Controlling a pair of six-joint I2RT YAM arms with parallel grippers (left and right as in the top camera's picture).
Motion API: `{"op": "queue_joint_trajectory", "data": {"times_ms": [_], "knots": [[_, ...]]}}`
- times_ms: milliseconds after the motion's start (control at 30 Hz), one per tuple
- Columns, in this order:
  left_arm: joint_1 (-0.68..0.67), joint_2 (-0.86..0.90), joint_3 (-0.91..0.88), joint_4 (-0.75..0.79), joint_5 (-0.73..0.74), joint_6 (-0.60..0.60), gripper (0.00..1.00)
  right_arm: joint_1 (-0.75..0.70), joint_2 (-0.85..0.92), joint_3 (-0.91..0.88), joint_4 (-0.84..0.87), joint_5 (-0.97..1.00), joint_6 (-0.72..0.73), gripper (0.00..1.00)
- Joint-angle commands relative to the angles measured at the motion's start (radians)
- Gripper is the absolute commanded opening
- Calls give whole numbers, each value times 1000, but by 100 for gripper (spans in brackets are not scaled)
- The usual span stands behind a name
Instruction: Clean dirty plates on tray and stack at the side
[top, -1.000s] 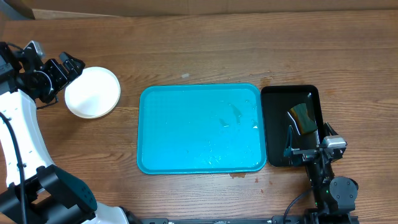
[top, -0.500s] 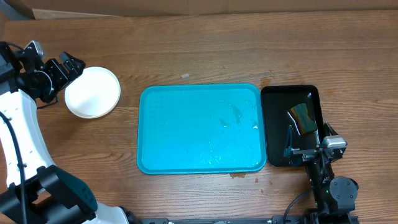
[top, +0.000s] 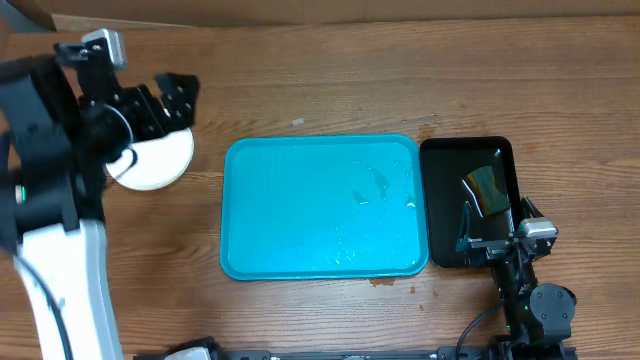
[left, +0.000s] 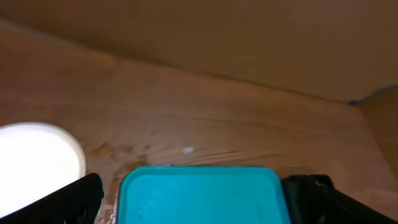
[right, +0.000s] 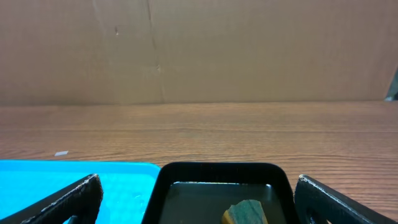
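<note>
The plates (top: 158, 160) lie as one white round pile on the wood left of the tray; how many I cannot tell. They show bright at the left edge (left: 34, 158) of the left wrist view. The turquoise tray (top: 300, 210) holds no plate, only wet streaks. My left gripper (top: 170, 105) hangs open over the pile's far right edge, and the arm hides part of it. Its camera looks across the tray (left: 186, 180), which lies between the spread left gripper (left: 198, 202) fingers. My right gripper (top: 496, 222) stands open and empty at the near end of the black tray (top: 465, 143).
The black tray (right: 217, 168) holds dark water and a green-yellow sponge (top: 487, 190), seen low in the right wrist view (right: 245, 213). Small reddish spots (top: 385, 282) mark the wood at the turquoise tray's near edge. A cardboard wall (right: 199, 50) closes the far side.
My left arm has swung from the left of the plates up and to the right, now over their far right edge. The right arm has not moved.
</note>
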Motion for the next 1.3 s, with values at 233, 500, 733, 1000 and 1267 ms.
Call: {"op": "queue_joint_trajectory", "data": {"times_ms": [233, 500, 733, 1000, 1267], "knots": [[-93, -322, -17, -8, 1, 27, 100, -4, -12, -11, 6, -9, -6, 100], [-93, -594, -242, -39, -18, 19, 100, -4, -12, -11, 6, -8, -6, 100], [-92, -856, -557, 26, -74, 19, 100, -4, -12, -11, 6, -9, -6, 100], [-96, -1112, -908, 541, -100, 19, 100, -4, -12, -11, 6, -9, -6, 100], [-135, -1243, -1218, 1044, -227, 11, 100, -4, -12, -11, 6, -9, -6, 100]]}}
